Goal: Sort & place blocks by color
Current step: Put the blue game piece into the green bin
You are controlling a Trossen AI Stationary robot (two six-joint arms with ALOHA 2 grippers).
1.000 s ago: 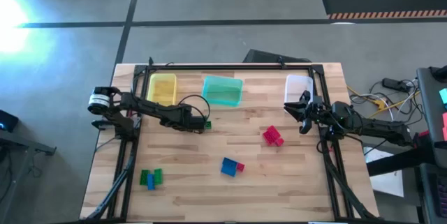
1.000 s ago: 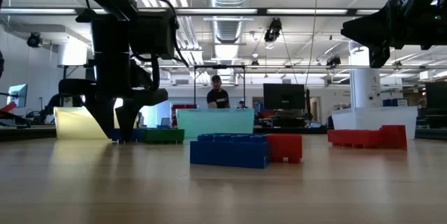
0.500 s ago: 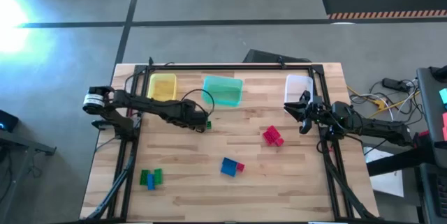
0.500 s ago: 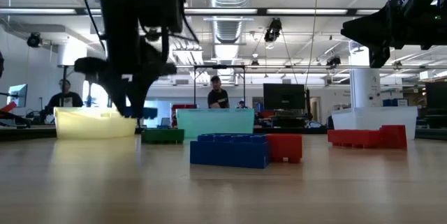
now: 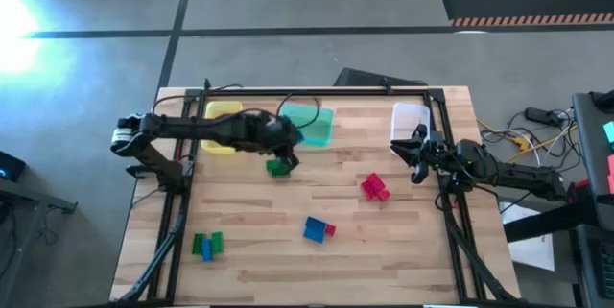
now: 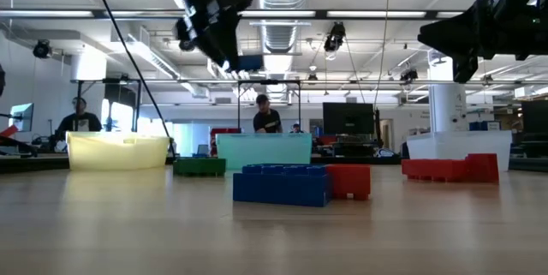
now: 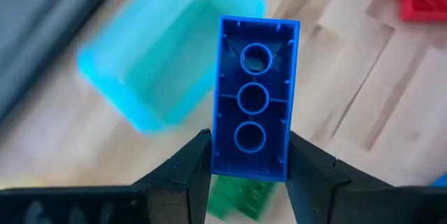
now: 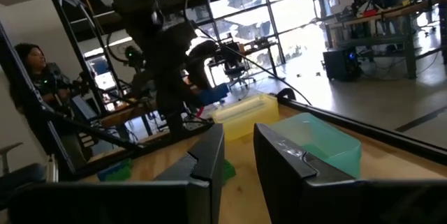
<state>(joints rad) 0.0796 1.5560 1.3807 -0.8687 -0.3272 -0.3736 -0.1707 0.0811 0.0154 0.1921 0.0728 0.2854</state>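
Note:
My left gripper (image 5: 286, 140) hangs above the table just in front of the teal bin (image 5: 312, 124), shut on a blue block (image 7: 255, 98); in the low view the left gripper (image 6: 229, 52) is high up with the blue block (image 6: 249, 62). A green block (image 5: 278, 166) lies flat on the table below it. Red blocks (image 5: 374, 187), a blue-and-red pair (image 5: 315, 228) and green-and-blue blocks (image 5: 206, 244) also lie on the wood. My right gripper (image 5: 414, 154) waits by the clear bin (image 5: 411, 116), fingers narrowly open (image 8: 239, 140). My left gripper pinches the blue block between its two fingers (image 7: 188, 172), at one short end (image 7: 250, 165) of the brick. The fingers lie on its two long sides. The brick is lifted clear of the table, its hollow underside with three round tubes facing the wrist camera.
The yellow bin (image 5: 223, 116), teal bin and clear bin stand in a row along the table's far edge. A dark metal frame (image 5: 317, 92) runs round the table top. Bare wood lies between the scattered blocks. People stand in the room beyond (image 6: 267, 119).
My left gripper has risen from the table beside the green block, with the blue block in its fingers, and moved right and toward the far edge, to the teal bin. The blue block is lifted clear; the green block has stayed on the table.

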